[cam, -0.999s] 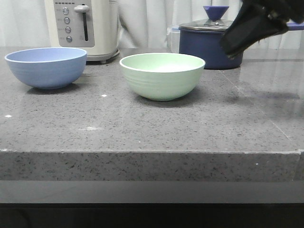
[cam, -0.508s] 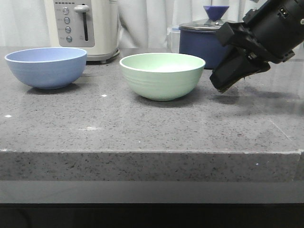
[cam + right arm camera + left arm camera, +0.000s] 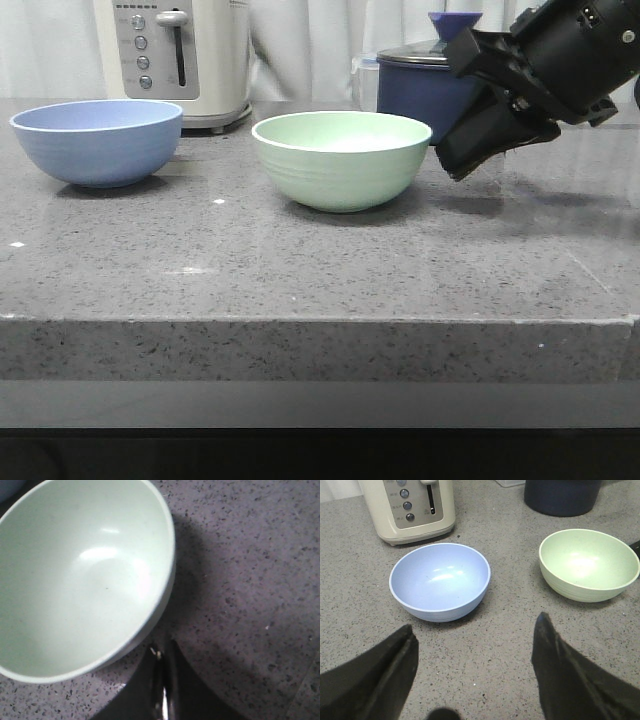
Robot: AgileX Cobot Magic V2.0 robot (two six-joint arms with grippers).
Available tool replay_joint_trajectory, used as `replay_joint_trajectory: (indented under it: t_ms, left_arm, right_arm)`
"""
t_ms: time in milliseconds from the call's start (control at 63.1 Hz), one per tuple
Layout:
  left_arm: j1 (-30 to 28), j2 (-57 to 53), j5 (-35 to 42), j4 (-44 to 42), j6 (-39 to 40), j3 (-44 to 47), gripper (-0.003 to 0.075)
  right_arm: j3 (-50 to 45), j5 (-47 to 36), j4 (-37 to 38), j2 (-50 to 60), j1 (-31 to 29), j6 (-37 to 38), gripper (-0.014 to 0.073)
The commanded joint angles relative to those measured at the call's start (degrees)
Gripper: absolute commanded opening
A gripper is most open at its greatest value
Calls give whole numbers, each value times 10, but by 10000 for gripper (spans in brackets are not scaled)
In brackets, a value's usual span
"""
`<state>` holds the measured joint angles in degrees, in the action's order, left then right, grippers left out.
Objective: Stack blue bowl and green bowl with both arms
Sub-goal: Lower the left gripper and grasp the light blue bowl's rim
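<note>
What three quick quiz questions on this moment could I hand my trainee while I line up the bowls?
1. True or false: the green bowl already sits inside the blue bowl.
2. Which gripper is close beside the green bowl's rim? A) left gripper B) right gripper
3. Fill in: behind the blue bowl stands a cream ____.

Key:
1. False; the bowls stand apart on the counter.
2. B; it has not gripped the bowl, while the left gripper hangs open short of the blue bowl.
3. Toaster.
</note>
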<state>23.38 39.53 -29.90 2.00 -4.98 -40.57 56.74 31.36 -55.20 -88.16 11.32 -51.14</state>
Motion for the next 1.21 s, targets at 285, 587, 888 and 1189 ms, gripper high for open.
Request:
replay_joint_trajectory:
  t_ms: [285,587,888,1189]
  left_arm:
    - [0,21,38,-1,36,-24,473]
    - [-105,178,-87,3,37,-147,473]
    - [-213,354,-170,99,31,-282,473]
    - [-218,506,-194,208,-21,-402,473]
  right_arm:
    - [15,-12,-24,19,-3,-6,-63]
    - [15,-12,-24,19,-3,-6,-63]
    - [15,-12,-24,19,-3,-6,-63]
    - [15,-12,-24,19,-3,-6,-63]
